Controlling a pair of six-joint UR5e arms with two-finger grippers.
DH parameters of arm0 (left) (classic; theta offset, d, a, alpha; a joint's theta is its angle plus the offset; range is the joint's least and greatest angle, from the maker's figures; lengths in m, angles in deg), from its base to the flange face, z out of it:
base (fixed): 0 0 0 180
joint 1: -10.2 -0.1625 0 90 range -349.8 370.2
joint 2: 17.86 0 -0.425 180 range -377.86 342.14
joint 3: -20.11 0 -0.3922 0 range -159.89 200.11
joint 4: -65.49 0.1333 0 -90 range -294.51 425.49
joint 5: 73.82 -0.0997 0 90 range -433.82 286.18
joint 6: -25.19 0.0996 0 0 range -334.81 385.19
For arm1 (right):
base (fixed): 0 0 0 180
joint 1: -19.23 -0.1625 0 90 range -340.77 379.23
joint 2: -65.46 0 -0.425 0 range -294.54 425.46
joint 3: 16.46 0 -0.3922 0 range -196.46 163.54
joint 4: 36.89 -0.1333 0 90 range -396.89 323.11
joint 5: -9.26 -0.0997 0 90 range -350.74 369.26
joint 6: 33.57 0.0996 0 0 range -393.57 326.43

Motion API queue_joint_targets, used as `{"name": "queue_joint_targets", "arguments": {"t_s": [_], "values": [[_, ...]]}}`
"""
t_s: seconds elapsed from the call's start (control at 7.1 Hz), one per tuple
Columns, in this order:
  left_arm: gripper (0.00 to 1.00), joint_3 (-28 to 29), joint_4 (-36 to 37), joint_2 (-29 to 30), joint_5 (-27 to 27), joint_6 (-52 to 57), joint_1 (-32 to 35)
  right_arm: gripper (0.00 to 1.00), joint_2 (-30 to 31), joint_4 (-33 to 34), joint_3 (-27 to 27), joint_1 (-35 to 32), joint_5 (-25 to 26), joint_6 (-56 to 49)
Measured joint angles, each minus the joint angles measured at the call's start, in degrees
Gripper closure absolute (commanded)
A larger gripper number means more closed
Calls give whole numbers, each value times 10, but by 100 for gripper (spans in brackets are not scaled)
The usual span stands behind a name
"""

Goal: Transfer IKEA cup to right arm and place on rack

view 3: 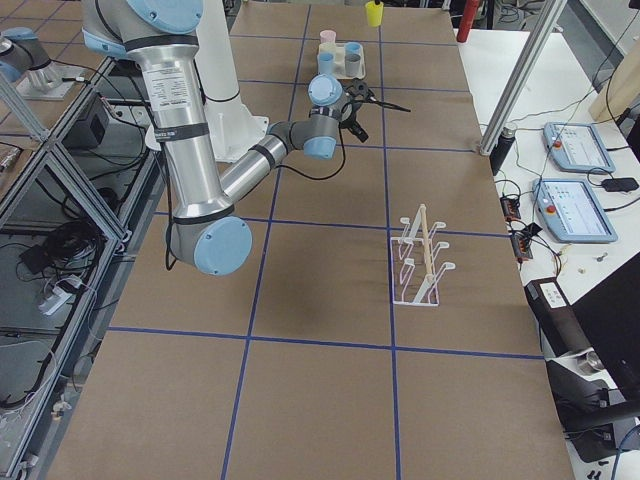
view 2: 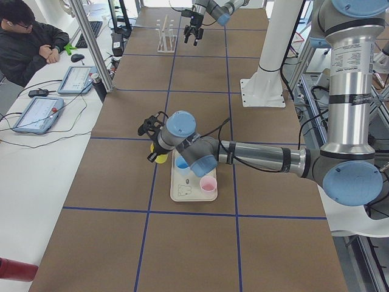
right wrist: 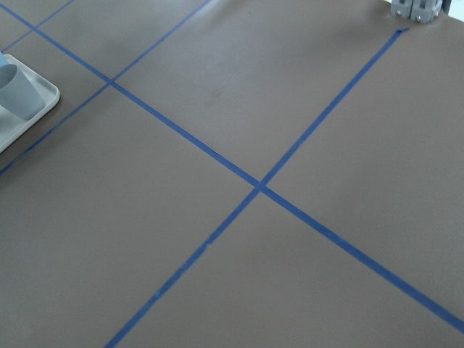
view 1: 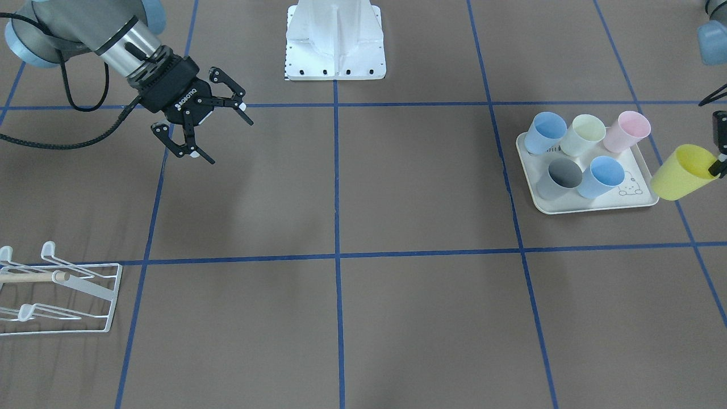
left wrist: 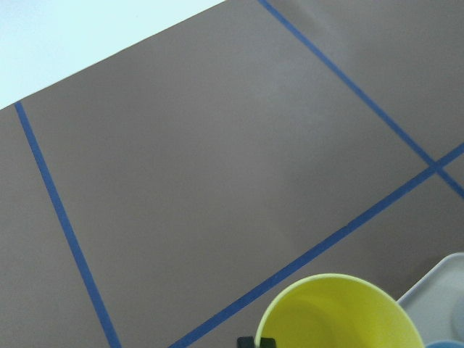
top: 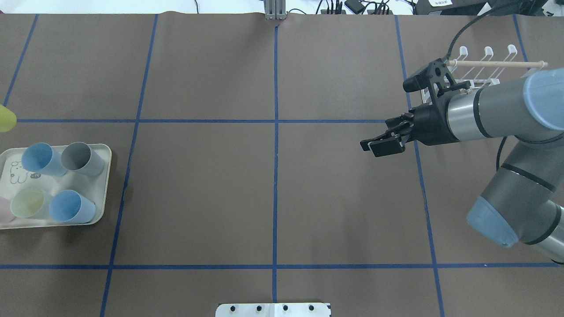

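Note:
My left gripper (view 1: 717, 165) is shut on the rim of a yellow cup (view 1: 681, 172) and holds it tilted in the air just beside the cream tray (view 1: 596, 208). The cup also shows at the overhead view's left edge (top: 5, 119) and in the left wrist view (left wrist: 341, 313). My right gripper (view 1: 230, 142) is open and empty, held above the table on the other side; it also shows in the overhead view (top: 380, 145). The white wire rack (view 1: 59, 289) with its wooden rod stands in front of the right arm (top: 480, 72) and holds no cup.
The cream tray (top: 105, 178) holds several upright cups: two blue, a grey, a pale green and a pink one. The white robot base (view 1: 335, 42) stands at mid-table. An operator (view 2: 27, 36) sits at a side desk with tablets.

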Motion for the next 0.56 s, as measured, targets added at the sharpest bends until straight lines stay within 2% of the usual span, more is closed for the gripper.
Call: {"name": "queue_joint_targets", "arguments": {"t_s": [0.14, 0.28, 0.42, 0.56], "values": [[100, -57, 24, 3, 20, -93, -2, 1, -4, -52, 16, 26, 40, -23], [100, -97, 28, 6, 48, -176, -11, 2, -11, -85, 28, 48, 57, -37], [100, -125, 10, 9, 72, -264, -31, 2, -26, -100, 33, 69, 65, -47], [100, -139, -41, 14, 81, -366, -64, 2, -42, -105, 35, 90, 75, -61]]}}
